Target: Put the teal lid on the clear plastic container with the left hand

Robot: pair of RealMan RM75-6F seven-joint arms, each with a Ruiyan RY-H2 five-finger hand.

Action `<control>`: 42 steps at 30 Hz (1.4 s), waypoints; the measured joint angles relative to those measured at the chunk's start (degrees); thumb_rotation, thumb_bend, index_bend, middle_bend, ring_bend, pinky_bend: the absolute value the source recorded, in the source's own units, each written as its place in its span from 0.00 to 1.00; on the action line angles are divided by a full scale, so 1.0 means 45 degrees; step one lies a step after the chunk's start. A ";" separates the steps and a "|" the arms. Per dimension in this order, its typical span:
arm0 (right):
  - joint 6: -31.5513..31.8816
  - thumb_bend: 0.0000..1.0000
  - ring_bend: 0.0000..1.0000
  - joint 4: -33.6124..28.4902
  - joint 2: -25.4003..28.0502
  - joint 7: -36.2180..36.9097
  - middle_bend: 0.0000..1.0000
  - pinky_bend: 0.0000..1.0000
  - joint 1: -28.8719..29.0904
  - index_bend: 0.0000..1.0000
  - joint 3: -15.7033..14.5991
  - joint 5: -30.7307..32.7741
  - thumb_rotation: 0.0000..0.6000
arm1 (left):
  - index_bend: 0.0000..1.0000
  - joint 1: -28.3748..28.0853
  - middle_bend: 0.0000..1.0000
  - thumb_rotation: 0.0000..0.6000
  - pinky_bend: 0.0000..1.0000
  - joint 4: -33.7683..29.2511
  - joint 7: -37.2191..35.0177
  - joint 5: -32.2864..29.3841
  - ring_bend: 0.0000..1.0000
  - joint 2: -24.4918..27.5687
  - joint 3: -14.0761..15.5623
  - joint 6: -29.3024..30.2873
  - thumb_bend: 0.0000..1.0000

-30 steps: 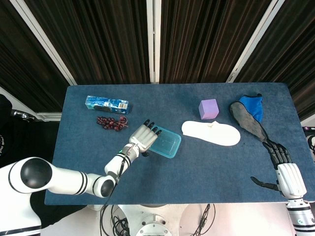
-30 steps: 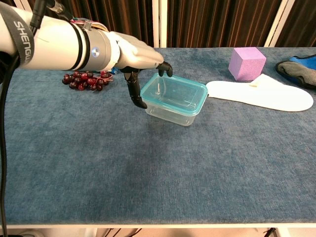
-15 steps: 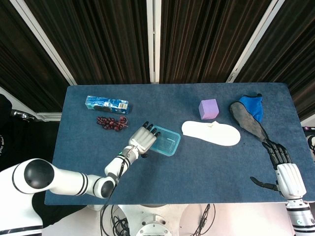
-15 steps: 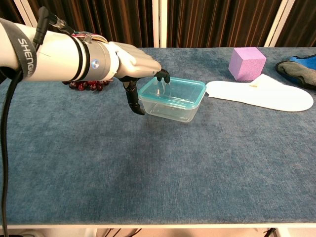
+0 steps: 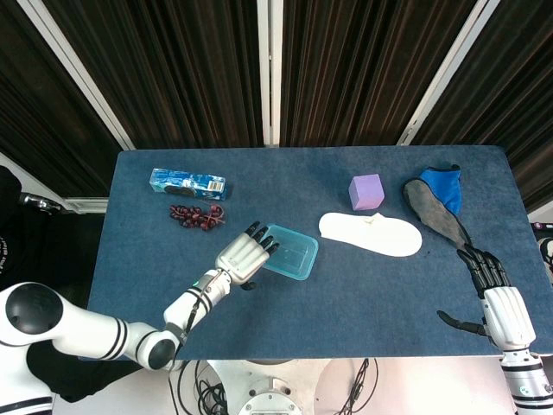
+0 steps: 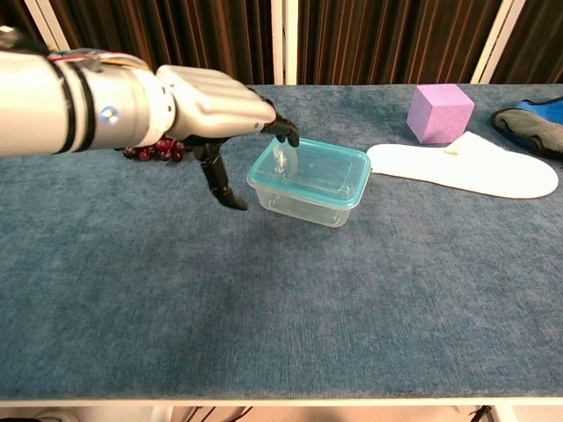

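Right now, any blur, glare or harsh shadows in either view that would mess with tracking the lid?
Head view: sharp, evenly lit, soft shadows only; the clear plastic container is small. Chest view: the left hand close to the lens looks oversized; a pale reflection sits on the teal lid by the fingertips; slight motion blur on the left arm and hand.

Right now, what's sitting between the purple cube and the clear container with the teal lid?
Only the narrower end of the white insole reaches between the purple cube and the clear container; the rest is bare blue table, clearest in the head view.

Blue table with container, insole
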 measured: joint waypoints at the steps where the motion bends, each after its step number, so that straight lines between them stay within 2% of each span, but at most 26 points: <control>1: 0.0013 0.03 0.00 -0.0009 -0.0004 -0.0007 0.00 0.00 -0.0001 0.00 -0.0001 -0.0011 1.00 | 0.13 0.0190 0.12 0.77 0.01 -0.0134 0.0036 0.0194 0.00 0.0020 0.0139 0.0125 0.17; 11: 0.0049 0.03 0.00 -0.0101 0.0004 -0.0136 0.00 0.00 -0.0018 0.00 -0.0021 -0.0041 1.00 | 0.13 0.0719 0.12 0.78 0.01 0.0040 0.0643 0.0278 0.00 -0.0510 0.0381 0.0034 0.16; 26: 0.0025 0.03 0.00 -0.0149 0.0015 -0.0185 0.00 0.00 -0.0009 0.00 -0.0009 -0.0001 1.00 | 0.14 0.1160 0.12 0.78 0.01 0.0228 0.0961 0.0557 0.00 -0.0819 0.0096 -0.0007 0.16; 30: 0.0078 0.03 0.00 -0.0137 0.0034 -0.0145 0.00 0.00 -0.0037 0.00 -0.0009 0.0002 1.00 | 0.14 0.1296 0.12 0.78 0.01 -0.0200 0.0802 0.1059 0.00 -0.0499 -0.0157 0.0278 0.16; 34: 0.0121 0.03 0.00 -0.0099 0.0117 -0.0118 0.00 0.00 -0.0065 0.00 -0.0022 -0.0017 1.00 | 0.14 0.1626 0.12 0.84 0.01 -0.0733 0.0258 0.1780 0.00 0.0065 -0.0468 0.0767 0.16; 38: 0.0106 0.03 0.00 -0.0074 0.0290 -0.0099 0.00 0.00 -0.0047 0.00 -0.0010 -0.0022 1.00 | 0.14 0.2424 0.12 0.98 0.01 -0.1228 -0.0894 0.2901 0.00 0.0879 -0.0623 0.1514 0.15; 42: 0.0059 0.03 0.00 -0.0030 0.0457 0.0083 0.00 0.00 0.0003 0.00 0.0034 0.0010 1.00 | 0.14 0.3613 0.12 1.00 0.01 -0.1497 -0.2154 0.4075 0.00 0.1651 -0.0486 0.2443 0.15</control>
